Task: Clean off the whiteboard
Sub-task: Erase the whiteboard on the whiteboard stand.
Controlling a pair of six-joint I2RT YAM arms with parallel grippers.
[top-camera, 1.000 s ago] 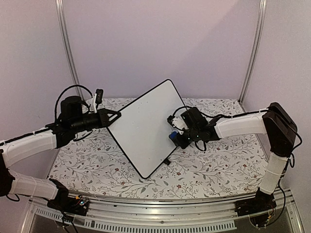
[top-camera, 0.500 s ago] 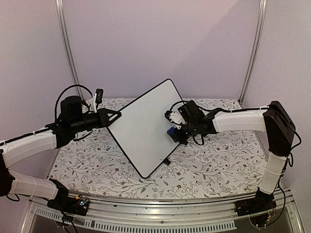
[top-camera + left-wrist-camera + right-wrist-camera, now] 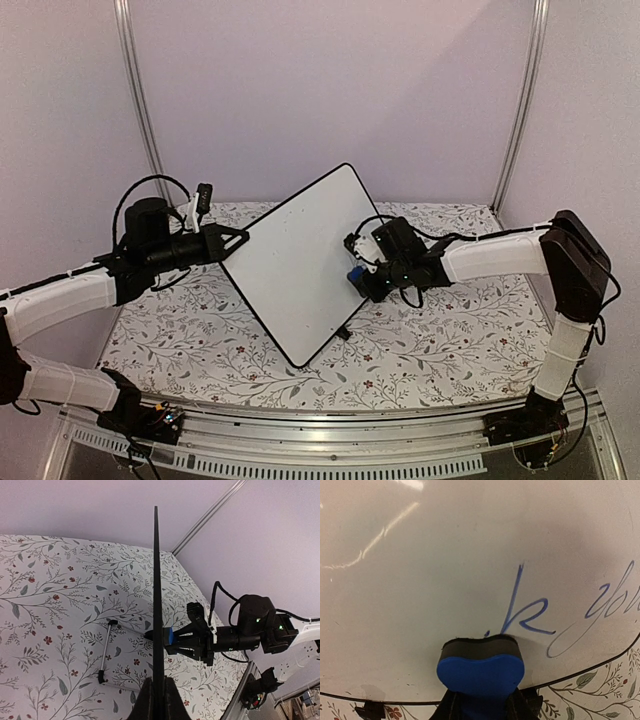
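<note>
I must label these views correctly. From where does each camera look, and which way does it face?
Top external: above and behind the arm bases, looking down over the table; both arms show.
Left wrist: on the left arm, looking along the whiteboard edge towards the right end effector; its own left end effector clamps that edge.
Right wrist: on the right arm, facing the whiteboard's written side; its own end effector holds the blue eraser.
Shared: all three show the whiteboard and blue eraser.
</note>
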